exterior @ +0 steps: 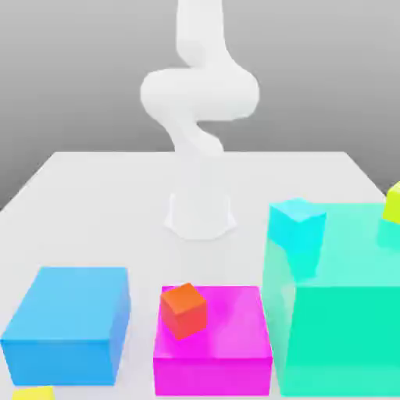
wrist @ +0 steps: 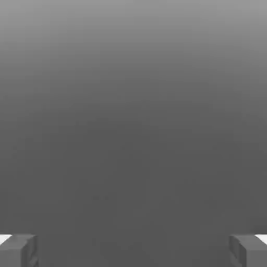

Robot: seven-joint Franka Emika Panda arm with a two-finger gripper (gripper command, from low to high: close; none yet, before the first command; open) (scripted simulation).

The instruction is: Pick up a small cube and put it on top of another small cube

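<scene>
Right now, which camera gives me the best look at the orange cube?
The exterior view. There the orange cube sits tilted on top of the magenta block, near its corner toward the blue block, with three faces visible. The hand view gives nothing of it: just grey background beyond the open jaws.

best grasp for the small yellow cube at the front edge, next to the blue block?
Probably straight down from above, the open gripper pinching two opposite side faces of the yellow cube. It sits on the table just in front of the big blue block, so a side approach from that direction looks blocked. It is partly cut off in the exterior view.
</scene>
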